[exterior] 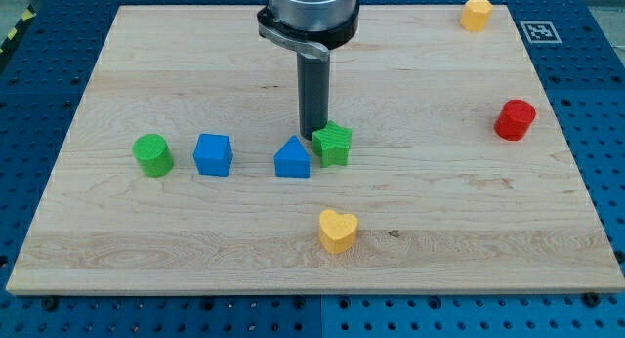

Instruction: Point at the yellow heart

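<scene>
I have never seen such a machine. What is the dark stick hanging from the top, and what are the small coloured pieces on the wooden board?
There is one picture, from one camera looking down at a wooden board. The stick is a robot arm's rod; it holds nothing and only pushes or points. My tip stands between the blue house-shaped block and the green star. To the view's left are a blue cube and a green cylinder. The yellow heart lies nearer the view's bottom. At the right are a red block and a yellow block.
</scene>
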Tool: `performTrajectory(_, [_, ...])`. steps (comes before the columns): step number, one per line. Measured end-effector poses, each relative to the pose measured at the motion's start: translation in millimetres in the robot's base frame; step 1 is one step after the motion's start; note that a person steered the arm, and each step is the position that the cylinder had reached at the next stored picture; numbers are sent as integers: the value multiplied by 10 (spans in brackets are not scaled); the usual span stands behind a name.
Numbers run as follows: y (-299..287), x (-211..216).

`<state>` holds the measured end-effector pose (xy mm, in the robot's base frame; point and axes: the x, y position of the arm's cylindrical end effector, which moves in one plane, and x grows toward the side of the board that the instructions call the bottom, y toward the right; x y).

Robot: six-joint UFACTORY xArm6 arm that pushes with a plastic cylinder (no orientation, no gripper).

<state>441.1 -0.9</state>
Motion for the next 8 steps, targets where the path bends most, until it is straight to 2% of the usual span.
performTrajectory(3, [338, 134])
performTrajectory(4, [562, -32])
performTrajectory(5, [1101, -242])
performTrajectory(6, [1383, -1])
performTrajectory(8, [1407, 948])
